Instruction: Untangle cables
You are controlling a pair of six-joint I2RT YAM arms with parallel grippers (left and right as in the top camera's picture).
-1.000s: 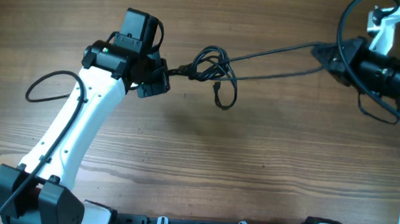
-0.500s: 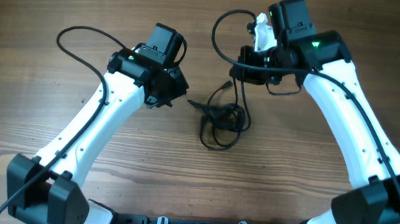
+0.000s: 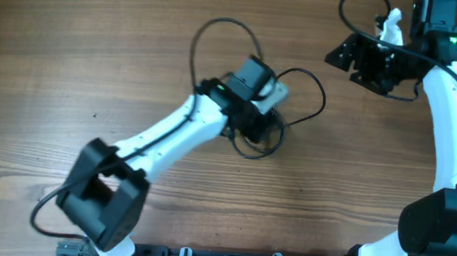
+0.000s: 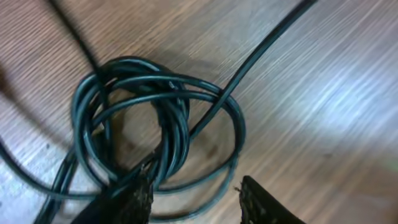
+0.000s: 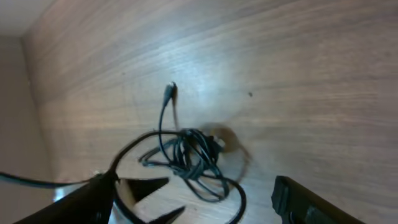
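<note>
Left wrist view: the left end effector [image 4: 193, 193], fingers apart, hangs over the knotted cables [image 4: 165, 118] on the table [image 4: 336, 74]. Better to pinch one outer loop only, not the whole knot. Farther off, the right end effector [image 3: 363, 60] is spread, empty.

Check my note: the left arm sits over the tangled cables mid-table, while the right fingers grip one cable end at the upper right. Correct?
Not quite. The right fingers are open and hold nothing; the cables lie on the table apart from them, as the right wrist view shows. The rest stands.
</note>
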